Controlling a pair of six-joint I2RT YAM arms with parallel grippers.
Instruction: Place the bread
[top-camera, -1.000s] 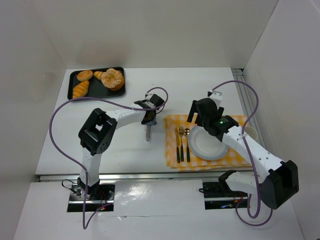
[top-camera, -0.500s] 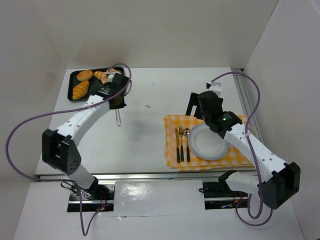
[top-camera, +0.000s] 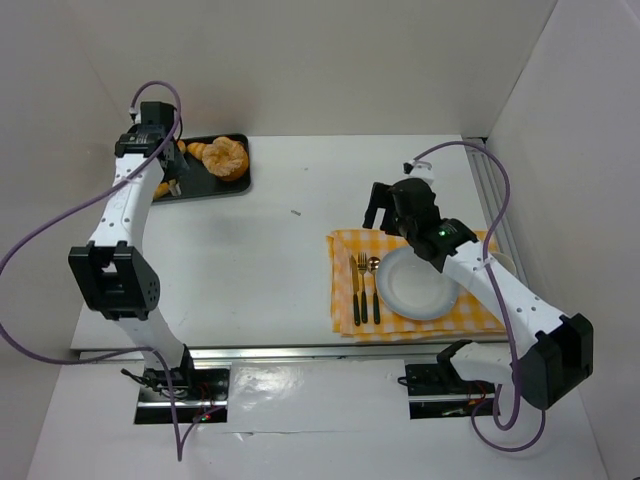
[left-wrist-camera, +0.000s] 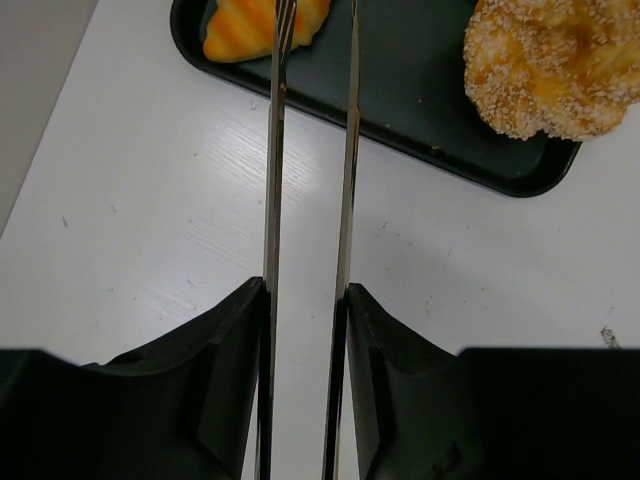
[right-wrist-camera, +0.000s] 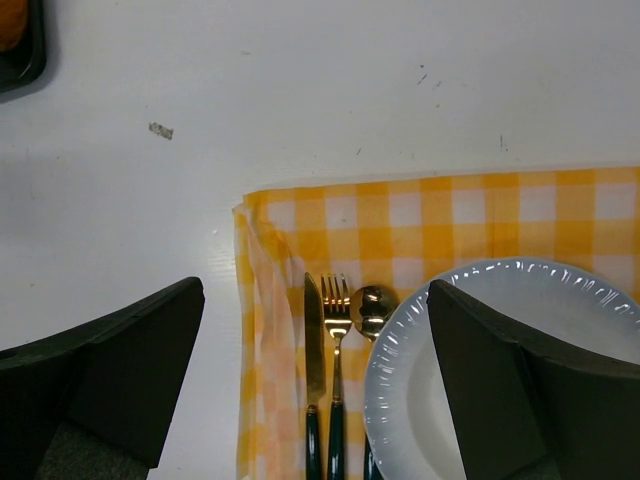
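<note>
A black tray (top-camera: 203, 189) at the far left holds bread: a sesame bun (top-camera: 226, 158) and smaller rolls partly hidden by my left arm. My left gripper (top-camera: 163, 168) is over the tray's left part, shut on metal tongs (left-wrist-camera: 346, 190). In the left wrist view its fingers (left-wrist-camera: 305, 300) press the two blades, whose tips reach over a croissant (left-wrist-camera: 240, 25) on the tray (left-wrist-camera: 400, 95); the sesame bun (left-wrist-camera: 555, 60) lies to the right. My right gripper (top-camera: 385, 208) is open and empty, behind and to the left of a white plate (top-camera: 415, 287).
The plate (right-wrist-camera: 490, 350) sits on a yellow checked cloth (top-camera: 345, 250) with a knife, fork and spoon (right-wrist-camera: 335, 330) on its left. A small scrap (top-camera: 296, 212) lies on the white table between tray and cloth. White walls close in on all sides.
My left arm has swung with the tongs from the table's middle back and left to the bread tray. My right gripper has shifted slightly left over the cloth.
</note>
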